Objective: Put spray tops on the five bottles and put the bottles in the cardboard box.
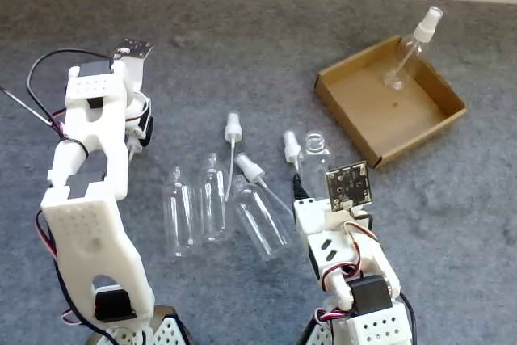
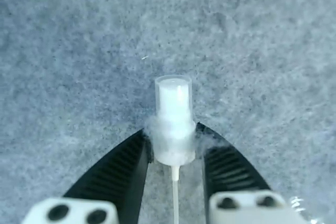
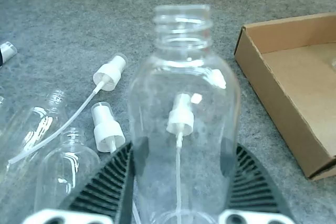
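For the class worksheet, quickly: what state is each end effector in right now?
Left end effector: closed on a white plastic spray top.
Right end effector: closed on a clear plastic bottle with an open neck.

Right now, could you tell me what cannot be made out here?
White spray top in the left gripper: tube end cut off by the left wrist view's edge.
Clear plastic bottle in the right gripper: base cut off by the right wrist view's edge.
Brown cardboard box: one side cut off there.
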You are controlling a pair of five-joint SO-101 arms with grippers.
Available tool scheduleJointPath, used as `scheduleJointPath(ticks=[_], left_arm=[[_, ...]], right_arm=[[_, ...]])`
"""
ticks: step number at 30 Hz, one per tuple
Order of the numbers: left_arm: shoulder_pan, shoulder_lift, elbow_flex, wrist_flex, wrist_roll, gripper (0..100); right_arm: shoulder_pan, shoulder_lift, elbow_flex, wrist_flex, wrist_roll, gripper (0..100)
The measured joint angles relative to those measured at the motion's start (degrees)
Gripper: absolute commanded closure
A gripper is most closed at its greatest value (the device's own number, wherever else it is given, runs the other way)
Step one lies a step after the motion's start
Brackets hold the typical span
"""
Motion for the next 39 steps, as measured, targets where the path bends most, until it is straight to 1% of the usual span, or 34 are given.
scheduleJointPath(ticks=[6, 39], left_arm=[[1.8, 0.3, 0.0, 0.0, 0.0, 98], [1.8, 0.3, 0.0, 0.0, 0.0, 98]], right_arm=[[0.0, 0.0, 0.0, 0.0, 0.0, 85.6], [0.0, 0.0, 0.0, 0.0, 0.0, 85.6]])
